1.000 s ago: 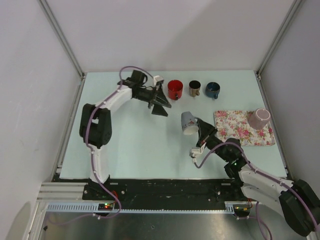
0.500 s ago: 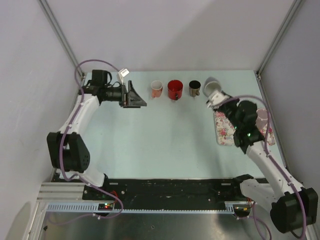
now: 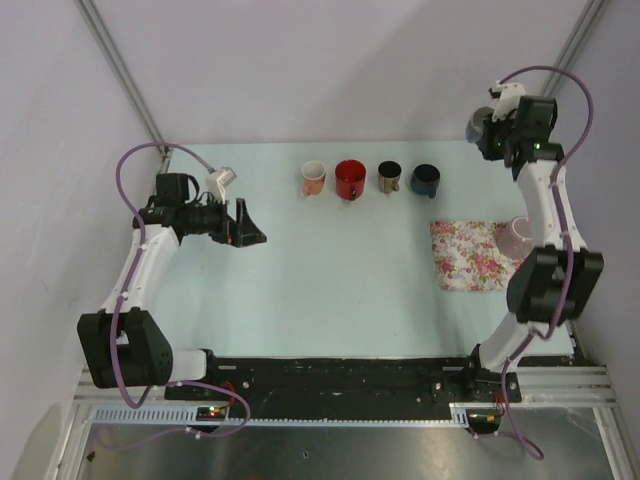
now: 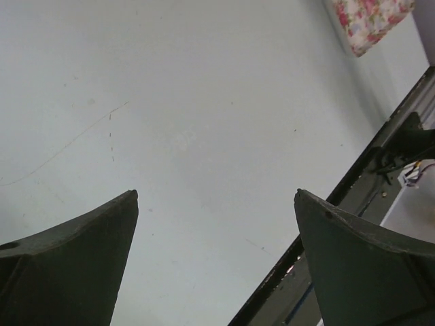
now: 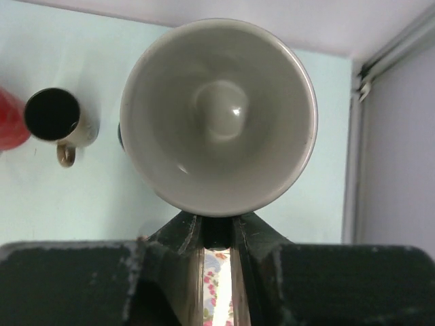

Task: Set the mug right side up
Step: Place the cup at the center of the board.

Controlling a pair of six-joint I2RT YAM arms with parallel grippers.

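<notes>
Mug (image 5: 217,115) held aloft, mouth toward the wrist.
The right fingers (image 5: 182,239) clamp its handle, high beyond the flowered mat (image 3: 465,255); the left fingers (image 4: 81,258), spread apart, hang well left of that mat.

pink mug (image 3: 313,178), red mug (image 3: 350,179), brown mug (image 3: 389,176), blue mug (image 3: 425,179) upright in a row, floral mat (image 3: 465,255)

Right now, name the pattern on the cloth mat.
The cloth mat is floral, pink on white; best in top external view.
</notes>
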